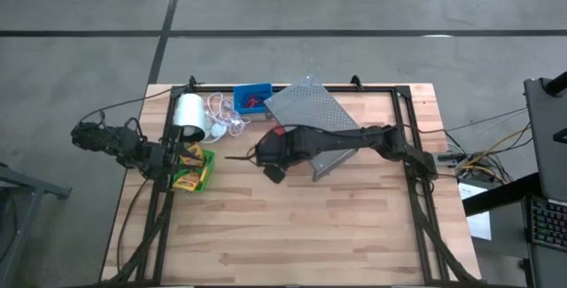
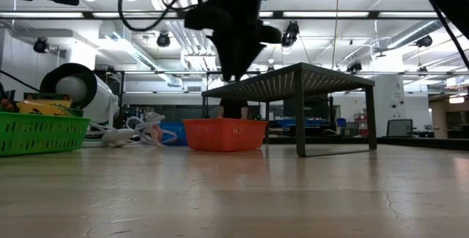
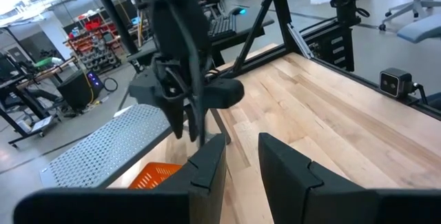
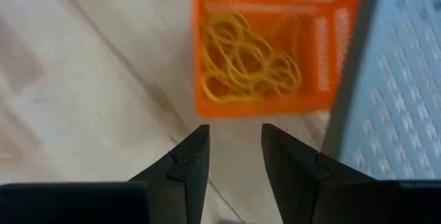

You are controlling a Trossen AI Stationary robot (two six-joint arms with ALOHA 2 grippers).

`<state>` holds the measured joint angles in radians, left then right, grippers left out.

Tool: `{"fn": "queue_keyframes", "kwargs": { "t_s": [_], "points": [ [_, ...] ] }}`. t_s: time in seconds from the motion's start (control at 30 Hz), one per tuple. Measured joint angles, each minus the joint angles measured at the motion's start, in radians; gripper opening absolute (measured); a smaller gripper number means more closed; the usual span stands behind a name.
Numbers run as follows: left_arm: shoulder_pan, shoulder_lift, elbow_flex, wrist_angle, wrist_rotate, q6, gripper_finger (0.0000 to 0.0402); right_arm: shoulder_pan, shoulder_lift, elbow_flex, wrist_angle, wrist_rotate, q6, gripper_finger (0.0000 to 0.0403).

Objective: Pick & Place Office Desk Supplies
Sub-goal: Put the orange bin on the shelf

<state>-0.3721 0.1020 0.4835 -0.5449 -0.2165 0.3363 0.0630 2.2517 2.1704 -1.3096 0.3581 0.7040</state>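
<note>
R gripper (image 4: 234,151) hangs over the table (image 1: 301,226) just short of the red-orange bin (image 4: 265,48), fingers (image 4: 189,165) spread w/ a clear gap, nothing between them. In the high view that arm reaches in from the right edge across the grey perforated rack (image 1: 310,106), w/ the gripper around the table's middle, nearer the far edge. The bin sits right beside the rack's edge & holds a tangle of yellow rubber bands (image 4: 248,65). Low view shows the bin on the wood next to the rack's leg, R arm above it.

L gripper (image 3: 241,158) is near the left edge, above the green bin (image 1: 195,168); its 2 fingers (image 3: 210,165) stand apart w/ a narrow gap, holding nothing that shows in its wrist view. From there it faces the R arm & the rack.

Green bin sits near the left edge, holding yellow-and-green crayon boxes (image 1: 189,158); exact count can't be told from above. Blue bin (image 1: 252,98) is at the far edge, w/ something small & red in it, too small to name. White lamp (image 1: 189,112) lies between green & blue bins, near the far-left corner, its white cord (image 1: 226,120) trailing toward the blue bin.
</note>
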Motion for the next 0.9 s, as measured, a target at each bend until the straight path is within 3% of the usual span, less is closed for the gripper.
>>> {"fn": "queue_keyframes", "kwargs": {
  "t_s": [0.2,0.47,0.67,0.9],
  "points": [
    [0.0,0.0,0.0,0.0,0.0,0.0,0.009,0.002,0.0,-0.044,-0.098,0.009,0.101,0.013],
    [0.0,0.0,0.0,0.0,0.0,-0.001,0.009,-0.001,-0.006,-0.087,-0.197,0.03,0.12,0.0121],
    [0.0,0.0,0.0,0.0,0.0,-0.002,0.009,-0.004,-0.026,-0.131,-0.25,0.122,0.128,0.0116],
    [0.0,0.0,0.0,0.0,0.0,-0.002,0.0091,0.002,-0.062,-0.129,-0.148,0.1,0.073,0.0118]
  ]
}}
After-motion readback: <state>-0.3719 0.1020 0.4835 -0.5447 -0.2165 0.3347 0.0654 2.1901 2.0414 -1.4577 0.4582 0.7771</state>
